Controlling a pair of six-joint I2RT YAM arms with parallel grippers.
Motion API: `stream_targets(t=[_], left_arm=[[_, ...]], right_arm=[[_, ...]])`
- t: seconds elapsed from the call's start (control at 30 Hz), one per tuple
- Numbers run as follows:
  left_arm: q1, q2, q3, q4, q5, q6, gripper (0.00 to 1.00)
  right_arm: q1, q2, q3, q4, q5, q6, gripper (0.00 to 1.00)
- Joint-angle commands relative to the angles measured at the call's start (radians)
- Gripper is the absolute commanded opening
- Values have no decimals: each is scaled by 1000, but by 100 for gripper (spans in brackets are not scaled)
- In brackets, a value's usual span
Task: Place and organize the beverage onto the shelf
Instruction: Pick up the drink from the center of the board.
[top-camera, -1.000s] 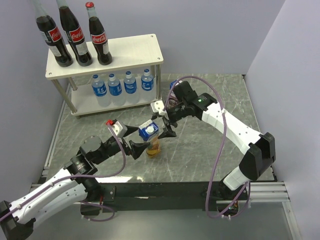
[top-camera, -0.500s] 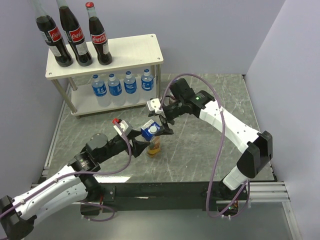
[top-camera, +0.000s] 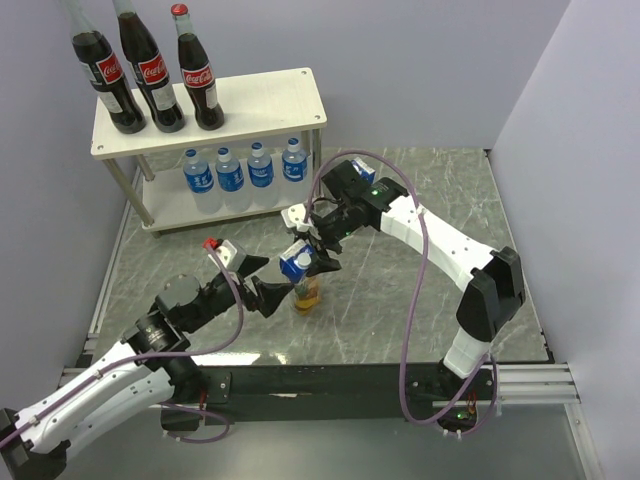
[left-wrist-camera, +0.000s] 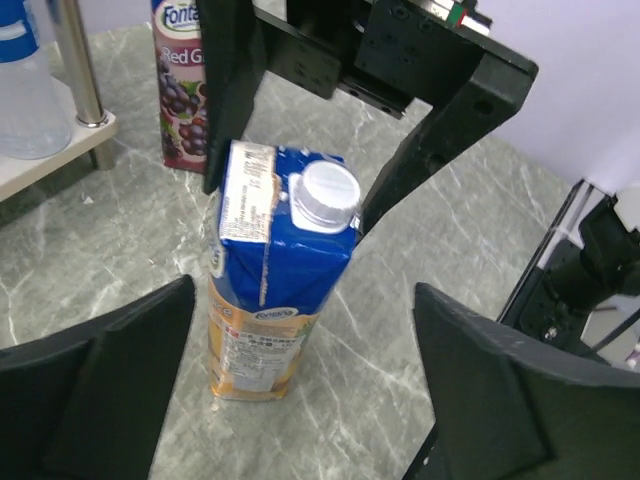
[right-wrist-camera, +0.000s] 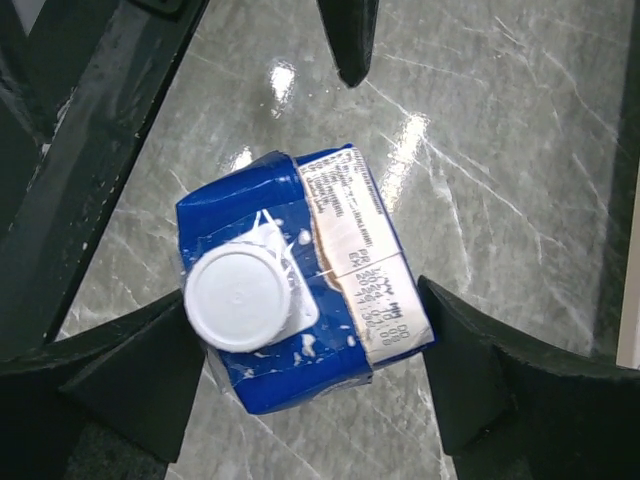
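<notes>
Whitish boards of the shelf (top-camera: 270, 100) on your far left already carry the cola bottles (top-camera: 150, 70) on top and the water bottles (top-camera: 245, 170) below. The clearest room looks to be the upper board's right end, and a tall carton swung in low could knock a leg or a bottle. Your left gripper (top-camera: 275, 278) sits wide open, its fingertips just short of the yellow carton (top-camera: 305, 285). That carton stands upright on the table (top-camera: 420, 300), and your right gripper (top-camera: 318, 248) straddles its blue top with jaws narrowed; I cannot tell whether they actually clamp. Lift on a weak pinch near that sloped top and it may slip or tip against the left fingers. The purple carton (left-wrist-camera: 180, 90) stands just behind, beside the shelf leg.
</notes>
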Motion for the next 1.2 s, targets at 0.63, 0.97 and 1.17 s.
stream_targets(t=[0.63, 0.97, 1.17], left_arm=[[-14, 122, -70, 272, -88, -82, 99], [-158, 467, 33, 468, -225, 70, 100], [-216, 604, 83, 537, -295, 59, 99]], right_arm=[[-1, -393, -249, 512, 472, 901, 6], [-1, -385, -188, 479, 744, 1229, 0], [-1, -426, -223, 542, 833, 1268, 0]])
